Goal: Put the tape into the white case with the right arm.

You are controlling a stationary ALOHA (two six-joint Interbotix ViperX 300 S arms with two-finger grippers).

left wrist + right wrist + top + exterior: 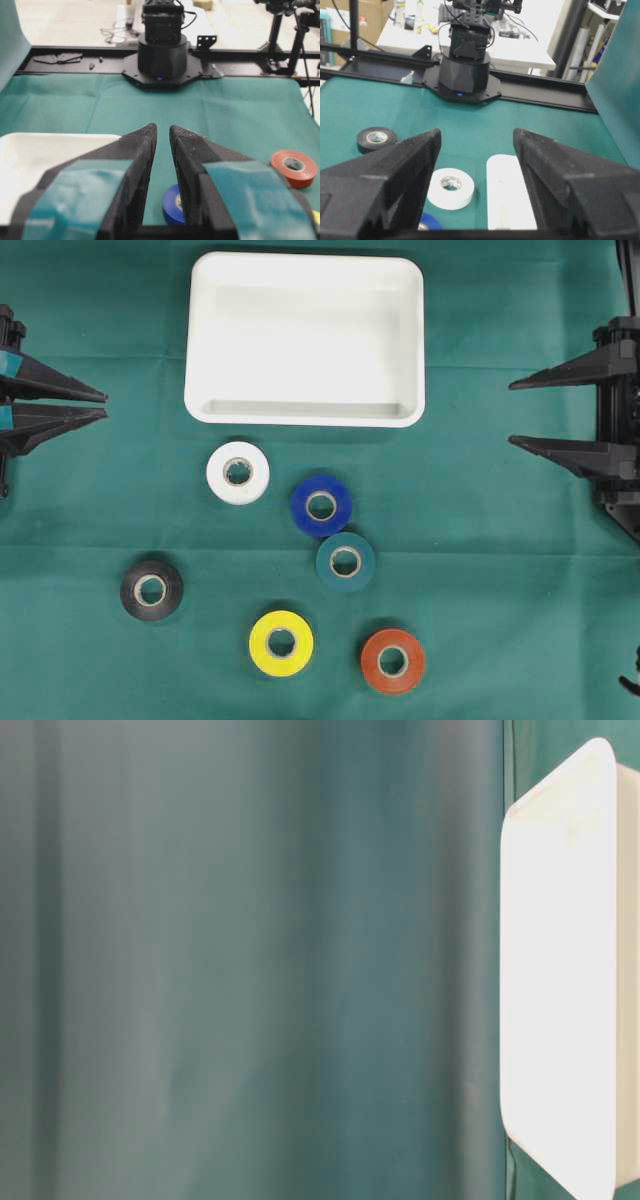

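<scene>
On the green tabletop: everything sits on a green cloth (500, 570) spread over the whole surface.
White case: the white case (305, 338) lies flat near the far edge, about midway between the two side edges, with nothing in it.
Tape, overall: six rolls lie flat on the cloth on the near side of the case, all outside it.
White roll: the white roll (238, 472) is just beside the case's near rim, towards its left corner.
Blue roll: the blue roll (321, 505) lies to the right of the white one and a little nearer the front edge.
Teal roll: the teal roll (346, 561) is touching or all but touching the blue roll on its near side.
Black roll: the black roll (152, 589) lies alone towards the left edge, well apart from the others.
Yellow roll: the yellow roll (281, 643) is close to the front edge, near the middle.
Orange roll: the orange roll (393, 661) is close to the front edge, to the right of the yellow one.
Right tool: the right tool (512, 412) is at the right edge, fingers pointing across the tabletop, jaws standing well apart and holding nothing, far from every roll.
Left tool: the left tool (105, 405), marked with teal tape, is at the left edge, its fingertips nearly together with a narrow gap between them, holding nothing.
Table-level view: only a blurred green cloth and one side of the case show.
</scene>
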